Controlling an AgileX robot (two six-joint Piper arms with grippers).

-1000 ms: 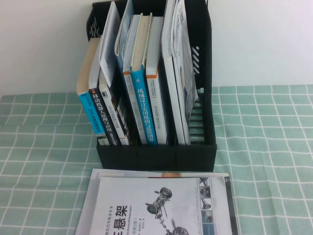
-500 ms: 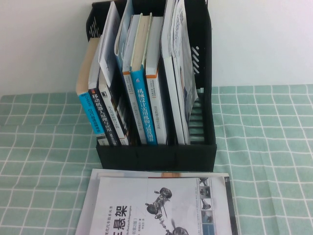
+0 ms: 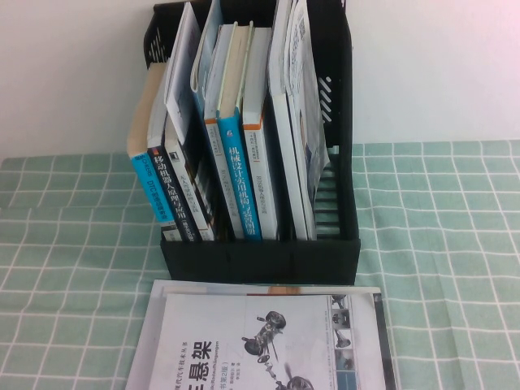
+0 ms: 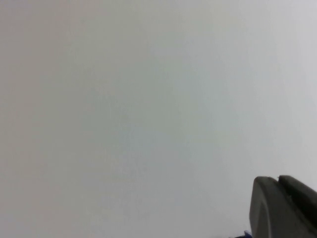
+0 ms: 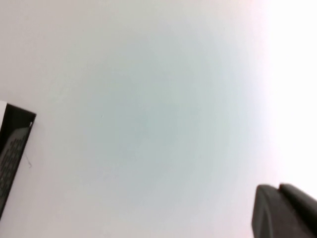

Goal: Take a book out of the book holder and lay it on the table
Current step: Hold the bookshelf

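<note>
The table [image 3: 439, 244], in pale green check, carries one black book holder [image 3: 260, 260] at the centre back against a white wall. About eight or nine books stand upright in the holder's compartments; the exact count is hard to fix. One more white book with a suspension drawing [image 3: 260, 341] lies flat just in front of it.

The book [image 3: 294, 122] to take out is the large thin white one in the rightmost filled compartment. It stands on its lower edge with its long axis roughly vertical and leans slightly.

Neither arm appears in the high view. The left gripper [image 4: 285, 208] and right gripper [image 5: 286, 210] each show only a dark corner against the wall, so I cannot tell their opening; nothing visible is held. The right wrist view catches an edge of the holder, so the right arm is probably nearer.
</note>
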